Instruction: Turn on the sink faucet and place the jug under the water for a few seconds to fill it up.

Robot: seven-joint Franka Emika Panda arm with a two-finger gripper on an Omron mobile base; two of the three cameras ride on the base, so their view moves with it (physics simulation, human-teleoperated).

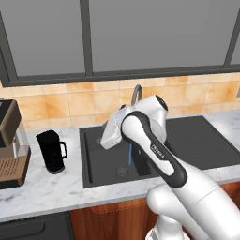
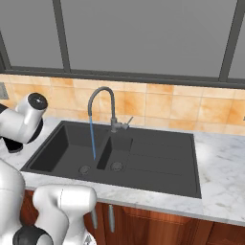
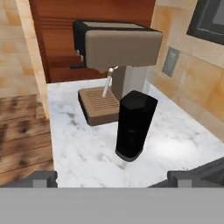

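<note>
Faucet: the grey gooseneck faucet (image 2: 107, 107) stands at the back rim of the sink, its spout arching over the left basin; its small lever (image 2: 127, 122) juts out to the right of the stem. From the left base camera only the top of its arch (image 1: 136, 93) shows, above the arm.
Water: a thin blue stream (image 2: 92, 138) falls straight from the spout tip towards the left basin drain; it also shows just below the wrist (image 1: 130, 153).
Sink: the dark double basin (image 2: 158, 165) is set into the white marble counter (image 2: 222, 167).
Jug: the black jug (image 1: 52, 151) stands upright on the counter left of the sink, apart from its rim, handle turned towards the sink. It is not under the stream.
Coffee machine: the brown and black machine (image 1: 11, 145) stands left of the jug, further from the sink; in the hand camera it (image 3: 116, 61) is just behind the jug (image 3: 134, 125).
Gripper: the gripper (image 3: 113, 177) hangs over the sink's left side and points at the jug. Its jaws stand wide apart with nothing between them, and the jug is clear of both tips.
</note>
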